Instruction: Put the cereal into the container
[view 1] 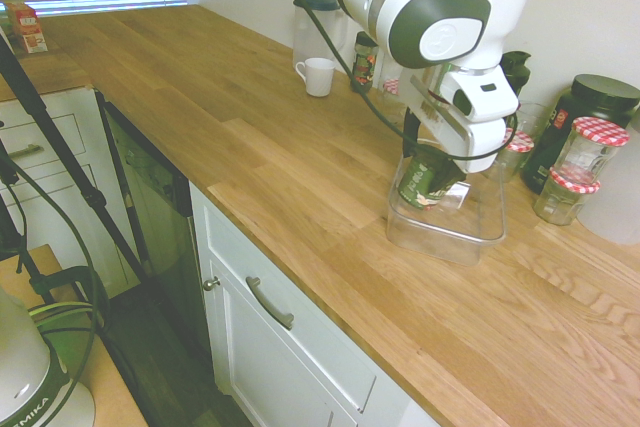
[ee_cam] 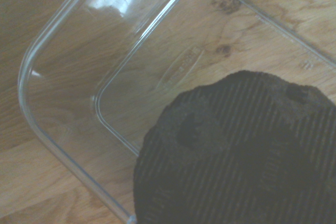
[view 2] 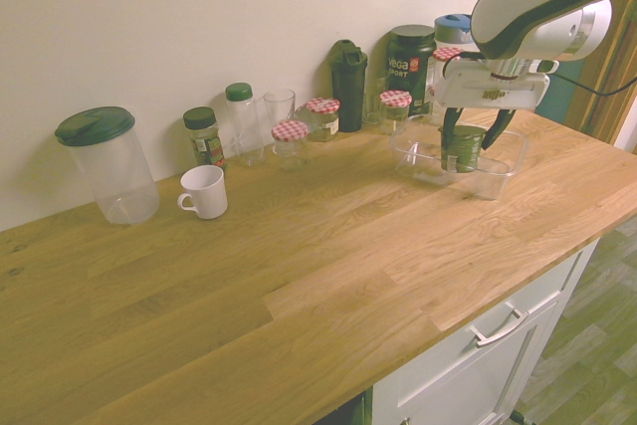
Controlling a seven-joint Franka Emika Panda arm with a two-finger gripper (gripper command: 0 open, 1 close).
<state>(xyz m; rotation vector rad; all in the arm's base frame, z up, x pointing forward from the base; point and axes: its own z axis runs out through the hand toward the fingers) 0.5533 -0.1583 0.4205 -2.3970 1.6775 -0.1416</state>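
Red-and-white checks on the jar lids (view 2: 290,130) right of the white mug (view 2: 204,192)! Deep green on the cereal (view 2: 461,147), clear plastic for the container (view 2: 408,158), honey-brown wood grain on the tabletop (view 2: 229,296), blue on the upper-right lid (view 2: 454,22)!

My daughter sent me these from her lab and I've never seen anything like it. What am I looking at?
It's a robot arm working at a wooden countertop. Two pictures come from cameras on opposite sides; the third is a close-up from its wrist. In its fingers is a small green cup, held within the clear plastic tub. Behind stand jars with checked lids, a black Vega Sport tub and a dark shaker bottle; further along are a white mug and a green-lidded pitcher.
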